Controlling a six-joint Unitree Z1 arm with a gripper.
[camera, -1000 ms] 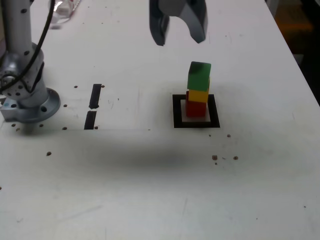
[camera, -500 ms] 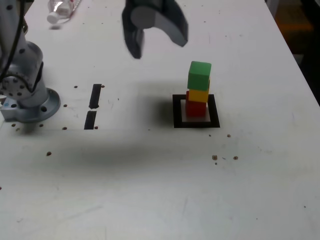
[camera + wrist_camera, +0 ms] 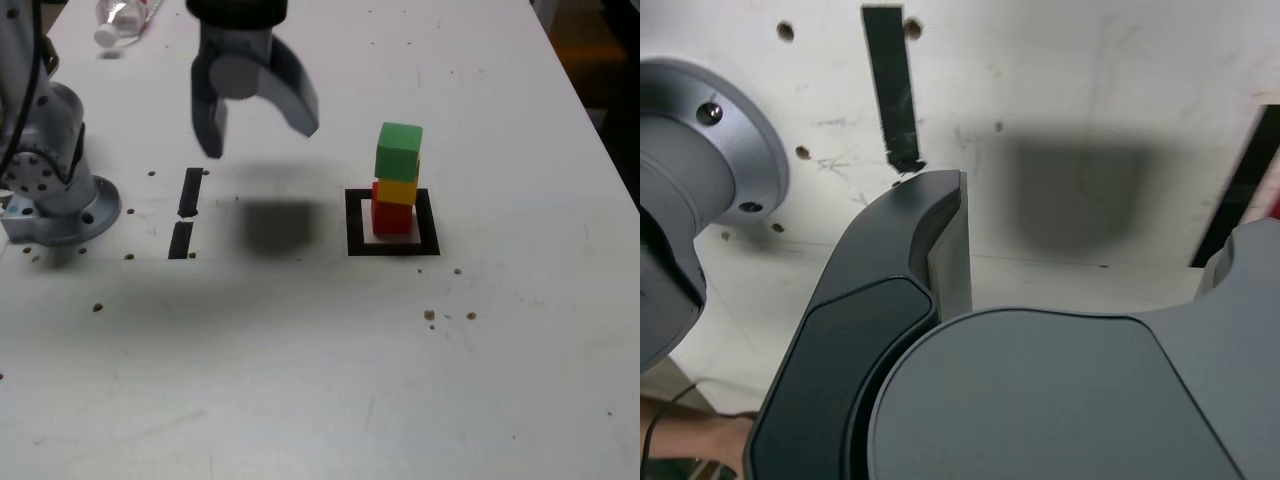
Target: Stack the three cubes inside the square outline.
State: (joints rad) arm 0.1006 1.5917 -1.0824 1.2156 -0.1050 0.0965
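Wrist view: square outline (image 3: 1240,190) cut off at edge, red cube (image 3: 1274,195) only a sliver beside it. Exterior view: bottle (image 3: 122,17) cropped beyond the arm base (image 3: 55,190), itself cut off.

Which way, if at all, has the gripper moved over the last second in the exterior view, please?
Yes. The gripper has moved toward the exterior view's left and lower in the frame, away from the cube stack in the square outline, toward the black bars.

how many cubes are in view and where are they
3, all in one stack inside the square outline: the red cube at the bottom, the yellow cube on it, the green cube on top. None seems hidden elsewhere.
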